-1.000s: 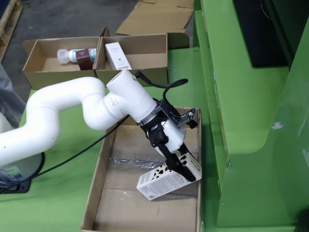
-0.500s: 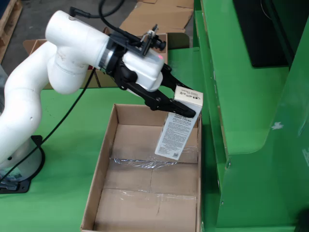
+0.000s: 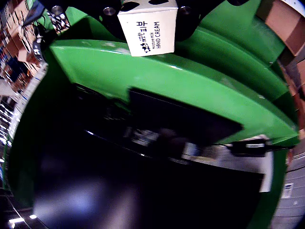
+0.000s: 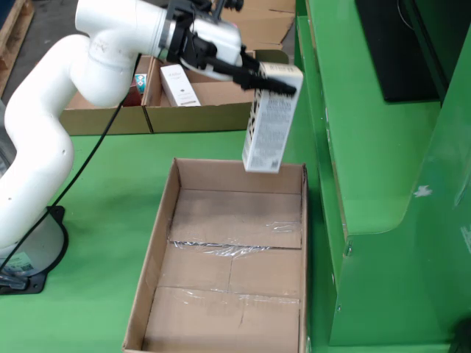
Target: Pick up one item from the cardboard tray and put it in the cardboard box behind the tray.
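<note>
A white hand-cream carton (image 4: pixel 271 118) hangs upright in the air above the far edge of the cardboard tray (image 4: pixel 162 243); my gripper (image 4: pixel 274 79) is shut on its top end. The wrist view shows the same carton (image 3: pixel 148 31), printed "HAND CREAM", clamped between the black fingers (image 3: pixel 110 10) at the top of the picture. Behind the tray stands the cardboard box (image 4: pixel 221 114), a white carton (image 4: pixel 180 85) lying in its right compartment. The tray's floor shows only tape and a plastic strip.
A tall green machine housing (image 4: pixel 368 147) stands close along the tray's right side in the fixed view and fills the wrist view (image 3: pixel 190 81). The box's left compartment (image 4: pixel 88 118) is mostly hidden by the arm. Flattened cardboard (image 4: pixel 257 29) lies on the floor behind.
The arm has lifted the carton out of the tray, where it lay tilted, and carried it up and back toward the box. The carton now hangs vertical.
</note>
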Available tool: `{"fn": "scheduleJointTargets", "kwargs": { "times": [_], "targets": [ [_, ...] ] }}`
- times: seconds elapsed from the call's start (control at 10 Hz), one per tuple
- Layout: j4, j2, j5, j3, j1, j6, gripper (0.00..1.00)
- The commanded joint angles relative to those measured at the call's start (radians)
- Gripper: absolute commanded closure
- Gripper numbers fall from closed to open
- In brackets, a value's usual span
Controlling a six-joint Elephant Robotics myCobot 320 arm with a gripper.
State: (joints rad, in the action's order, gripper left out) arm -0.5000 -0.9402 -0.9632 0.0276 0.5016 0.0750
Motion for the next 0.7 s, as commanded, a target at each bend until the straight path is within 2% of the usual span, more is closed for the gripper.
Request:
{"fn": "scheduleJointTargets", "kwargs": {
  "times": [0.0,0.1,0.2,0.4,0.5,0.6],
  "targets": [
    [-0.010,0.046,0.006,-0.028,0.167,0.060,1.00],
    [0.351,0.144,-0.250,-0.028,0.327,0.021,1.00],
    [0.460,0.172,-0.288,-0.028,0.364,0.014,1.00],
    [0.460,0.172,-0.288,-0.028,0.364,0.014,1.00],
    [0.682,0.241,-0.340,-0.028,0.438,-0.005,1.00],
    [0.760,0.267,-0.354,-0.028,0.467,-0.006,1.00]
  ]
}}
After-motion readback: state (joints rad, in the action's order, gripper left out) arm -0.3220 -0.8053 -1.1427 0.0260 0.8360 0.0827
